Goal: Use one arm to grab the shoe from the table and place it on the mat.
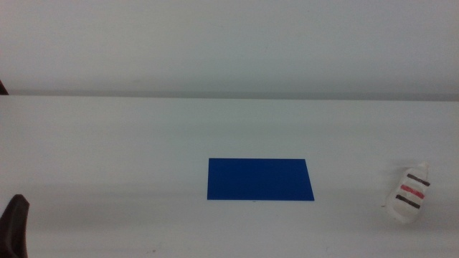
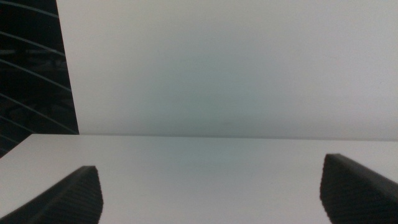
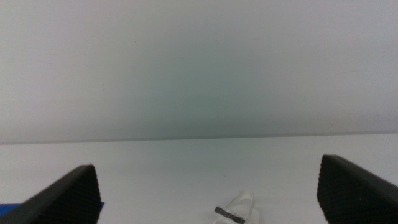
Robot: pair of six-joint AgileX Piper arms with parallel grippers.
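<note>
I have the white sandal lying flat on the white table, well to the right of the blue mat and apart from it, its red strap between two dark ones. Nothing holds it yet, so the task is at its very start.

My right gripper is spread wide and carrying nothing; in its wrist view the sandal's tip sits between the jaws, with a corner of the mat just showing beside one jaw. That makes it the natural arm for the grab, since the sandal lies on its side of the mat.

My left gripper is likewise spread and empty, facing bare table; only a dark stub shows at the lower left edge, far left of the mat. I judge it should simply wait there.
</note>
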